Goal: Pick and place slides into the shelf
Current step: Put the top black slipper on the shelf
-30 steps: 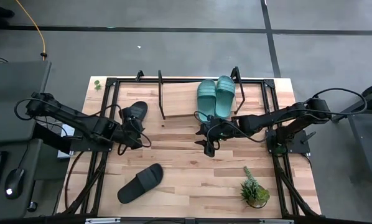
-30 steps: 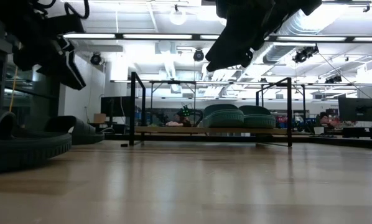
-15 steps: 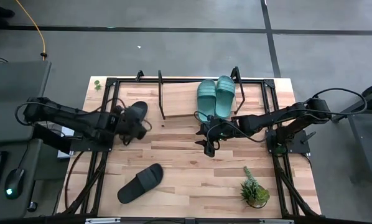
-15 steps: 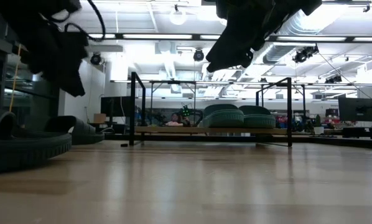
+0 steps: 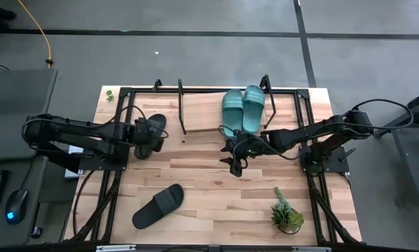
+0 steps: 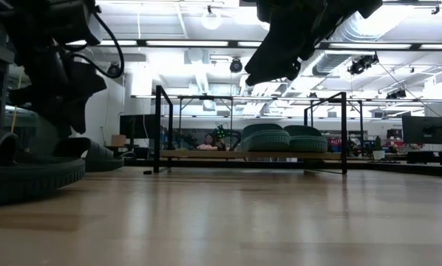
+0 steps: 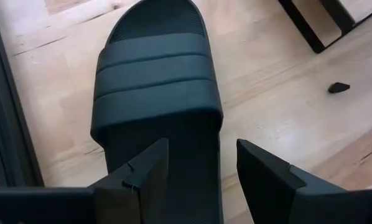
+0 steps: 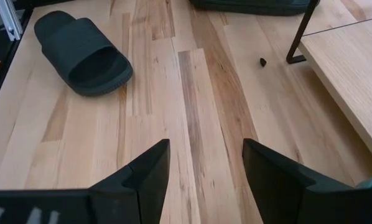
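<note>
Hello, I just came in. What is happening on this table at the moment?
A two-armed robot is putting slides onto a shelf. The two teal slides already lie on it. The left gripper hangs just above a black slide near the table's left side, jaws open across one of its side edges, not gripping yet. The other black slide lies on the table nearer the front. The right gripper waits open over the middle, holding nothing.

Two teal slides (image 5: 239, 109), two black slides (image 5: 158, 206), one shelf (image 5: 202, 112), one potted plant (image 5: 286, 215).
</note>
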